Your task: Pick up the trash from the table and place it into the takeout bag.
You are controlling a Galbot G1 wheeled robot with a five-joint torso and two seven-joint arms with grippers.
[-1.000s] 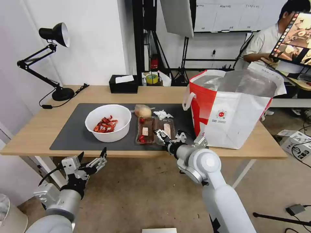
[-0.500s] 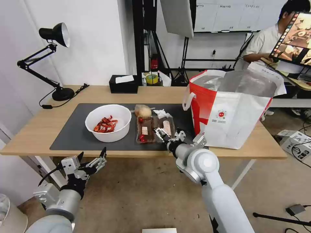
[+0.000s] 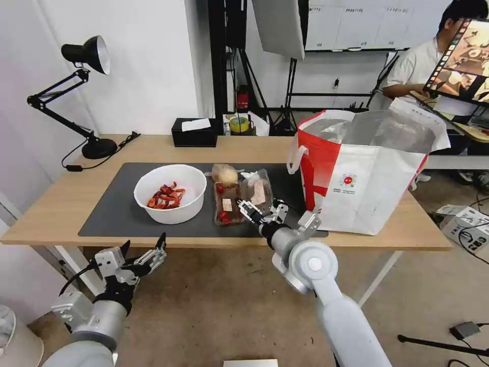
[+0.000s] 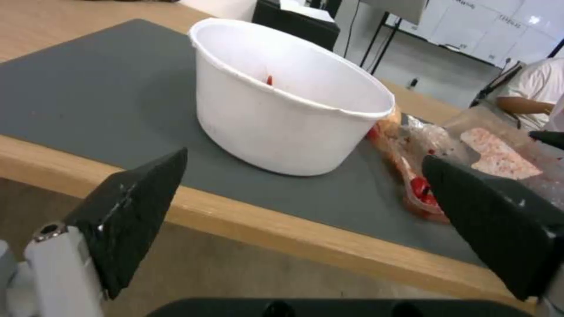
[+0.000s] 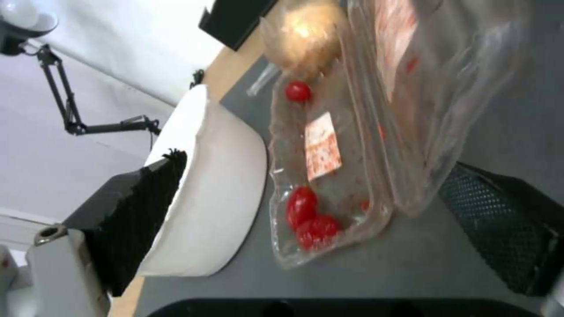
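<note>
On the dark grey mat (image 3: 112,204) of the table (image 3: 56,209) stands the white bowl (image 3: 170,193) of red crayfish shells. Beside it lies the clear clamshell tray (image 3: 229,204) with food scraps, its right half tilted up. Behind the tray are the small beige-filled bag (image 3: 224,174) and the crumpled tissue (image 3: 252,177), which is partly hidden. My right gripper (image 3: 262,211) is open at the tray's near end, and the tray (image 5: 335,167) lies between its spread fingers. My left gripper (image 3: 142,252) hangs open in front of the table's front edge, facing the bowl (image 4: 282,110). The takeout bag (image 3: 367,173) stands open at the right.
A black tissue box (image 3: 193,132) sits at the table's back edge and a black desk lamp (image 3: 81,92) at the back left. A person sits behind the takeout bag. The floor lies in front of the table.
My right gripper has moved up and slightly left. The tray's right half has risen from flat to tilted. The left arm has barely moved.
</note>
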